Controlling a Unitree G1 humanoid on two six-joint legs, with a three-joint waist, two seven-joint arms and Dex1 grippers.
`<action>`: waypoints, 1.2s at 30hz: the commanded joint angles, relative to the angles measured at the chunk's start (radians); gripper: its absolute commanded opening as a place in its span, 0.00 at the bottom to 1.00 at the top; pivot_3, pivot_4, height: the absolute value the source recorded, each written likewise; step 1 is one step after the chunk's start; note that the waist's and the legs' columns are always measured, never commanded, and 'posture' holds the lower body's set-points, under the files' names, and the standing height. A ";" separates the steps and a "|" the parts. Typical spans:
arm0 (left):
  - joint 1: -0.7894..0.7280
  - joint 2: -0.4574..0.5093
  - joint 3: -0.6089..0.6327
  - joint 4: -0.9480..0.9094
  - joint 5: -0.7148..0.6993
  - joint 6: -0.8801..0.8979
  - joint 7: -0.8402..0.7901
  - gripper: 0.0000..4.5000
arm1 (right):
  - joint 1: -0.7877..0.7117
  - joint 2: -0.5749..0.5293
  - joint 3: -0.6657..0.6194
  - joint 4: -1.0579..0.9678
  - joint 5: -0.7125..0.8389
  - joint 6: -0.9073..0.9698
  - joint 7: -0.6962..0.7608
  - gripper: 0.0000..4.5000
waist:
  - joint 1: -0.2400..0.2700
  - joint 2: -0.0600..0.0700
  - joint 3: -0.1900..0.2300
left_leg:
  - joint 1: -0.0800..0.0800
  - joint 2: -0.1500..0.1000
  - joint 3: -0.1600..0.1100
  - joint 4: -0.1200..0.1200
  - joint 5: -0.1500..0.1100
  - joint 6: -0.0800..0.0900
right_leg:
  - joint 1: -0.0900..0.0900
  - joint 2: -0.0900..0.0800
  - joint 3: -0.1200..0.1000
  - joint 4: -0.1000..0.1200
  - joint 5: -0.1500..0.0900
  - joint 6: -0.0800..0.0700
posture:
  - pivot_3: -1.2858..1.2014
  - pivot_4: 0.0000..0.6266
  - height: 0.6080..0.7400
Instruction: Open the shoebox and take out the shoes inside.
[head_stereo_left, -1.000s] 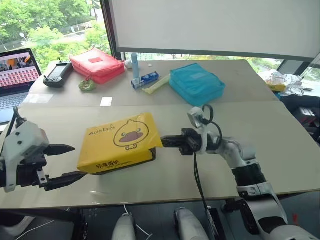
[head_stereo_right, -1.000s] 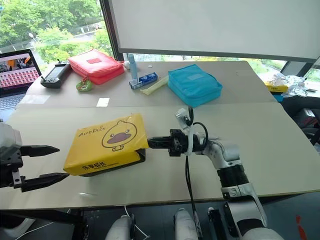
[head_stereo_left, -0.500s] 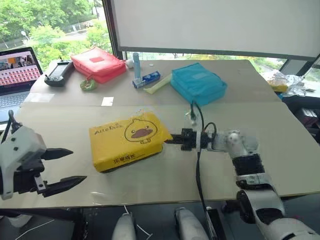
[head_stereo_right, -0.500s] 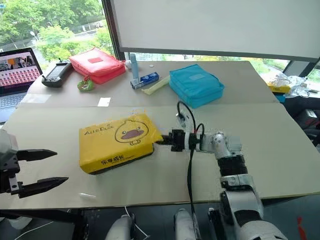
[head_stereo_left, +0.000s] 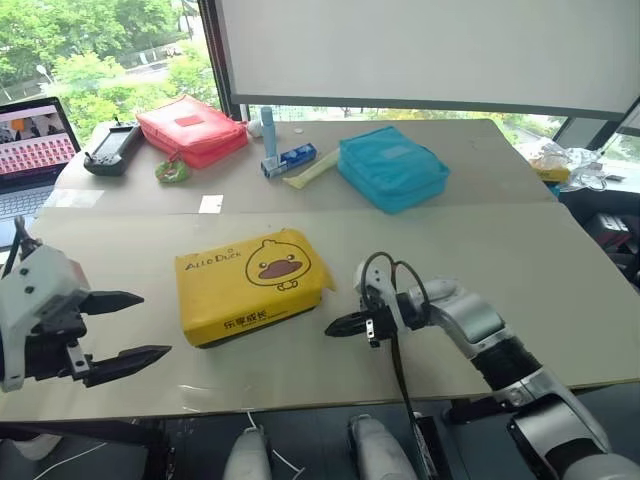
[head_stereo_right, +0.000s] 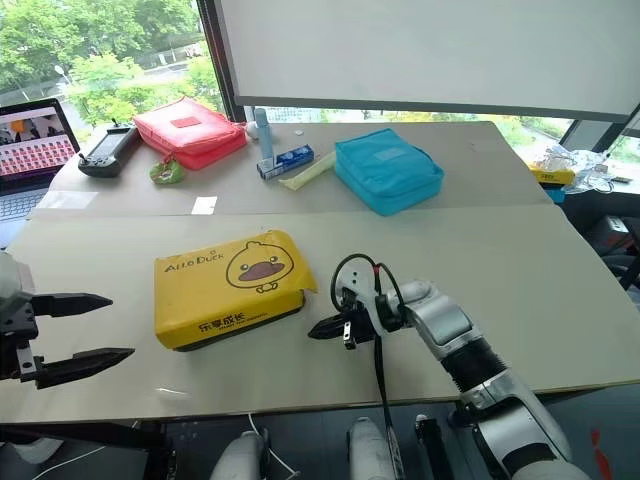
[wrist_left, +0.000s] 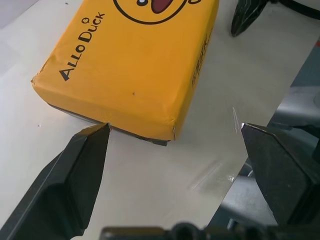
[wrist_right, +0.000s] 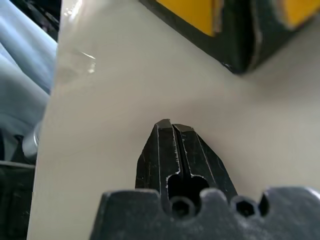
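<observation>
- Now that my right claw (head_stereo_left: 334, 328) has slipped off the lid's right corner, it sits clenched and empty just beside the shoebox (head_stereo_left: 250, 284), low on the table (head_stereo_left: 560, 270).
- The lid has dropped flat again; the box is still closed, shoes unseen inside.
- My left claw (head_stereo_left: 140, 326) hangs spread wide, near the shoebox's left end, touching nothing.

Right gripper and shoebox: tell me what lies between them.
Nothing: bare table separates the shut right gripper from the shoebox, as the left eye view shows.
</observation>
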 joint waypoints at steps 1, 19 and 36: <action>0.016 -0.022 0.078 -0.011 -0.008 -0.010 -0.018 1.00 | -0.013 0.055 -0.062 0.041 -0.013 -0.042 -0.078 0.00 | 0.000 0.000 0.000 | 0.000 0.000 0.000 0.000 0.000 0.000 | 0.000 0.000 0.000 0.000 0.000 0.000 | 0.52 0.24 0.91; 0.042 -0.011 0.127 -0.013 -0.019 -0.003 -0.044 1.00 | -0.100 0.321 -0.300 -0.028 0.294 0.180 -0.175 0.00 | -0.001 0.001 0.000 | 0.000 0.001 0.000 -0.001 0.000 0.000 | -0.001 0.000 0.000 0.001 0.001 -0.001 | 0.52 0.24 0.91; 0.039 -0.024 0.119 -0.051 -0.073 0.024 -0.002 1.00 | -0.054 0.226 -0.055 0.135 0.041 -0.090 -0.007 0.00 | -0.022 -0.001 0.000 | 0.004 0.001 0.000 -0.007 0.000 0.000 | -0.002 0.001 -0.002 -0.001 0.002 -0.003 | 0.52 0.24 0.91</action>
